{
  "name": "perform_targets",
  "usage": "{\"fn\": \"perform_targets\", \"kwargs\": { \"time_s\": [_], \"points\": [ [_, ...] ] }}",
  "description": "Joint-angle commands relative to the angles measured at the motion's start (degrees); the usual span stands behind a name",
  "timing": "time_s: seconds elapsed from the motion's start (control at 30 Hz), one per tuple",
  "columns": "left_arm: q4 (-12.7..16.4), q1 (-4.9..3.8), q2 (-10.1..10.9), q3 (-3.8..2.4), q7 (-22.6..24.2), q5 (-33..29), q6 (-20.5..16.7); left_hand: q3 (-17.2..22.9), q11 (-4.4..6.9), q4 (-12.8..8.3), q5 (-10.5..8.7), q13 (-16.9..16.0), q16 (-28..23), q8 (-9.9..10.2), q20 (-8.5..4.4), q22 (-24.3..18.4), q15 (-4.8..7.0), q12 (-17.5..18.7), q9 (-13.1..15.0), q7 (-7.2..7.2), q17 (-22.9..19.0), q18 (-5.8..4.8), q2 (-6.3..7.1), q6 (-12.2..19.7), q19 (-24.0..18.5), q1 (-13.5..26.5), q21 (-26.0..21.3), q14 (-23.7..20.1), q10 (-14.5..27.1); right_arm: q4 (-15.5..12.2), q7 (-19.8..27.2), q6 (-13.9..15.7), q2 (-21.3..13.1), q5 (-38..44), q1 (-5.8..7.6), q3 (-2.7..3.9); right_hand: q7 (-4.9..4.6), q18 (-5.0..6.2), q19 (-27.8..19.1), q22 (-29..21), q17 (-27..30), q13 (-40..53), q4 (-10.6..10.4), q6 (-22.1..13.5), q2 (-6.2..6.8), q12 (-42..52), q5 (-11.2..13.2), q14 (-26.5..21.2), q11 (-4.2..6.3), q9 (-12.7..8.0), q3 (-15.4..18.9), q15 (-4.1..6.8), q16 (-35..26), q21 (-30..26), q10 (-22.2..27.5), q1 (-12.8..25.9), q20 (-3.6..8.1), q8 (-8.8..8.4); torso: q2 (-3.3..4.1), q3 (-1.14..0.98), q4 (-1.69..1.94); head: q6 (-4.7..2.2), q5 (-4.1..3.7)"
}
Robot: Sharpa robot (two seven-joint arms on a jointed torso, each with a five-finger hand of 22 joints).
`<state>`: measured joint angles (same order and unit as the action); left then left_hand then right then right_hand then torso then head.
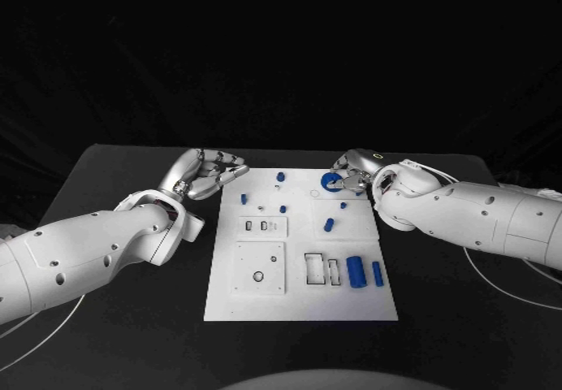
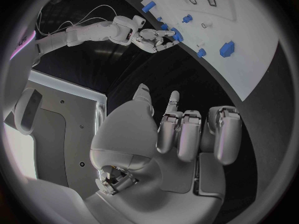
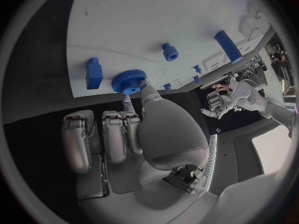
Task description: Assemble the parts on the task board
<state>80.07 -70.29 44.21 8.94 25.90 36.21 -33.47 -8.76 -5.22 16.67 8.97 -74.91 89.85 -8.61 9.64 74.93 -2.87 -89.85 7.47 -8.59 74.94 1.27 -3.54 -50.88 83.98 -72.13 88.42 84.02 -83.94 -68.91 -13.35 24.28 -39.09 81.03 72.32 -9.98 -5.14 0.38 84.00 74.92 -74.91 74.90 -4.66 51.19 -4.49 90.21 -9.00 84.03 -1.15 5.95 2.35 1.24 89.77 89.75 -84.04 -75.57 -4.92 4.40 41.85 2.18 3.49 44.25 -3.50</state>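
Note:
The white task board [image 1: 299, 302] lies in the middle of the black table. My right hand [image 1: 355, 179] hovers over its far right corner and pinches a blue gear [image 1: 331, 180] between thumb and finger. The right wrist view shows the gear [image 3: 129, 81] at the fingertips, close to the board [image 3: 149, 15], next to a blue block [image 3: 94, 73]. My left hand [image 1: 211, 175] sits off the board's far left corner, fingers curled in and holding nothing; the left wrist view shows that hand [image 2: 181, 134] the same way. Two blue cylinders [image 1: 355, 271] lie at the near right.
Small blue pegs [image 1: 281, 175] [image 1: 244, 198] [image 1: 329, 223] stand across the far half of the board. A square inset [image 1: 259, 268] and rectangular slots [image 1: 316, 268] lie in the near half. A thin cable [image 1: 498, 288] runs on the table at the right.

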Motion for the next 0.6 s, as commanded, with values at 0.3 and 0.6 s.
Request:
{"fn": "perform_targets", "kwargs": {
  "time_s": [0.3, 0.6],
  "points": [
    [0.14, -0.03, -0.09, -0.04, 0.73, 0.2, 0.1, -0.44, 0.38, -0.02, 0.3, -15.09, 0.15, 0.33, -0.34, 11.9, 0.49, -0.15, 0.06, -0.03, 15.06, -0.24, -0.5, -0.09, 1.09, -0.1, 0.01, 5.98, -6.06, -0.12, -0.81, 0.3, 0.07, 0.91, -0.24, -0.04, -0.48, -0.38, 6.0, 15.08, -15.09, 15.1, 0.19, 0.84, 0.56, -0.21, -0.76, 5.97, -0.09, -0.17, -0.13, 0.13, 0.23, 0.25, -5.96, 0.41, -0.04, -0.2, 0.04, -0.03, 0.01, 0.3, 0.12],
    [0.06, -0.03, -0.24, -0.04, 0.76, 0.21, 0.13, -0.44, 0.38, -0.02, 0.3, -15.09, 0.15, 0.33, -0.34, 11.9, 0.49, -0.15, 0.06, -0.03, 15.06, -0.24, -0.5, -0.09, 1.09, -0.1, 0.01, 5.98, -6.06, -0.66, -0.32, 2.33, -0.35, 0.77, -0.27, -0.03, -0.85, -0.38, 6.0, 15.08, -15.09, 15.1, 0.39, -1.01, 1.47, -0.21, -1.18, 5.97, -0.49, -0.82, -0.25, -0.23, 0.23, 0.25, -5.96, 1.13, -0.36, -0.87, 0.07, 0.0, 0.04, 0.38, 0.07]
  ]
}}
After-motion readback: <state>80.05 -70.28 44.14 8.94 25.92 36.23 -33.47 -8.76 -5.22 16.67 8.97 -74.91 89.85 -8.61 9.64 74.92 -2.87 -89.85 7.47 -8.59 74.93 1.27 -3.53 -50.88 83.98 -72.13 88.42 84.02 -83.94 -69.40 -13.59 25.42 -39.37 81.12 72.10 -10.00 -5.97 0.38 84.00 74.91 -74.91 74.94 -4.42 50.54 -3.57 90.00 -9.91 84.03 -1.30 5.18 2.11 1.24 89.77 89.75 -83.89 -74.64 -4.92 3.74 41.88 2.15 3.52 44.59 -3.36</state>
